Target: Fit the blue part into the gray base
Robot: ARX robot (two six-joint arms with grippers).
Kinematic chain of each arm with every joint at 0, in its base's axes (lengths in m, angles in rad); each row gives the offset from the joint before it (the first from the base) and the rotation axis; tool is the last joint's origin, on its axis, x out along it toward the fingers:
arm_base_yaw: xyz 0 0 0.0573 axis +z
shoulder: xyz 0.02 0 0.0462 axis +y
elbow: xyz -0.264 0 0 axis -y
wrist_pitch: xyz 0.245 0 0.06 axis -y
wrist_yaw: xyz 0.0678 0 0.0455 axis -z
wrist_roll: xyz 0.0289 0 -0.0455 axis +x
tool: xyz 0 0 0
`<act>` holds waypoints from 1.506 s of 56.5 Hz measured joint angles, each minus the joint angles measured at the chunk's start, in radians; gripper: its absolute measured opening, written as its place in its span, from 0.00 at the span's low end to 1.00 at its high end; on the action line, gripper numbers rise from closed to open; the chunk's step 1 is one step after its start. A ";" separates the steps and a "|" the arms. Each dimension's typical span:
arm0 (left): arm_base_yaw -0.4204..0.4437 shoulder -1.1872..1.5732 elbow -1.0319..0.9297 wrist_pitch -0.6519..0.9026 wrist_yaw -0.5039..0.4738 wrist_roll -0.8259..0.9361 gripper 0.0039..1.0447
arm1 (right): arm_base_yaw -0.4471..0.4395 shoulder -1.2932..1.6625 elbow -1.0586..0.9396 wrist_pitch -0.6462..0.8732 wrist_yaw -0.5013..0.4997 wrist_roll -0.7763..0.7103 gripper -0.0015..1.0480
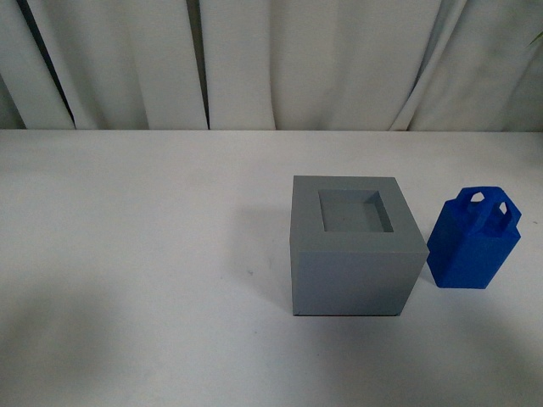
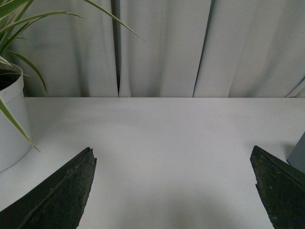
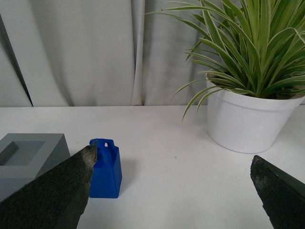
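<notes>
On white desk (image 1: 127,254), bright blue plastic block (image 1: 471,242) stands upright just right of matte gray plastic cube (image 1: 352,246), not touching; recess empty. Right pincer (image 3: 172,152) spread, block ahead; left pincer (image 2: 172,150) spread. Best: grasp block's sides below handles, keep vertical, square to recess.

Text check, all three views: no lettering, label, brand, number or sign is showing legibly on anything
</notes>
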 joint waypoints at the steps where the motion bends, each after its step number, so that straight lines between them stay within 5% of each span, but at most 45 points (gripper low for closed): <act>1: 0.000 0.000 0.000 0.000 0.000 0.000 0.94 | 0.000 0.000 0.000 0.000 0.000 0.000 0.93; 62: 0.000 0.000 0.000 0.000 0.000 0.000 0.94 | 0.001 0.013 0.011 -0.038 0.002 0.026 0.93; 67: 0.000 0.000 0.000 0.000 0.000 0.000 0.94 | -0.015 0.118 0.050 -0.116 -0.017 0.114 0.93; 75: 0.000 0.000 0.000 0.000 0.000 0.000 0.94 | -0.056 0.317 0.114 0.002 -0.084 0.158 0.93; 85: 0.000 0.000 0.000 0.000 0.000 0.000 0.94 | -0.039 0.820 0.415 0.143 -0.261 0.004 0.93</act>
